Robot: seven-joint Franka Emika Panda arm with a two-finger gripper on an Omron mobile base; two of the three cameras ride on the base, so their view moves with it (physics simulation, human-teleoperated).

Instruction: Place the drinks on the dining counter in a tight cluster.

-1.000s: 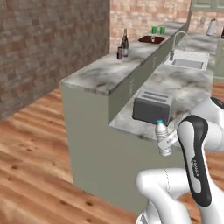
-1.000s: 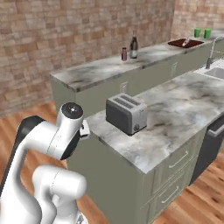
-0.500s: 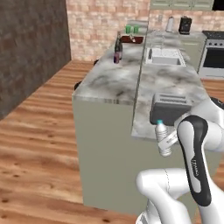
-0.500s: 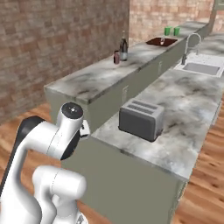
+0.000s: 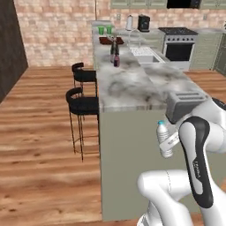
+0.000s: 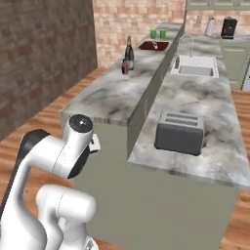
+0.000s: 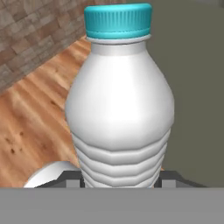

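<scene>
The gripper pinches the water bottle low on its ribbed body, down below the tabletop. It looks light, smooth and squashy, so a low, gentle hold suits it. Far along stand the wine bottle and maroon bottle.

You see a ribbed, smooth pale plastic water bottle with a matt teal screw cap. The raised grey-white veined marble counter top looks polished. The boxy grey toaster reads as brushed metal. The brown plank floor is glossy wood.
</scene>
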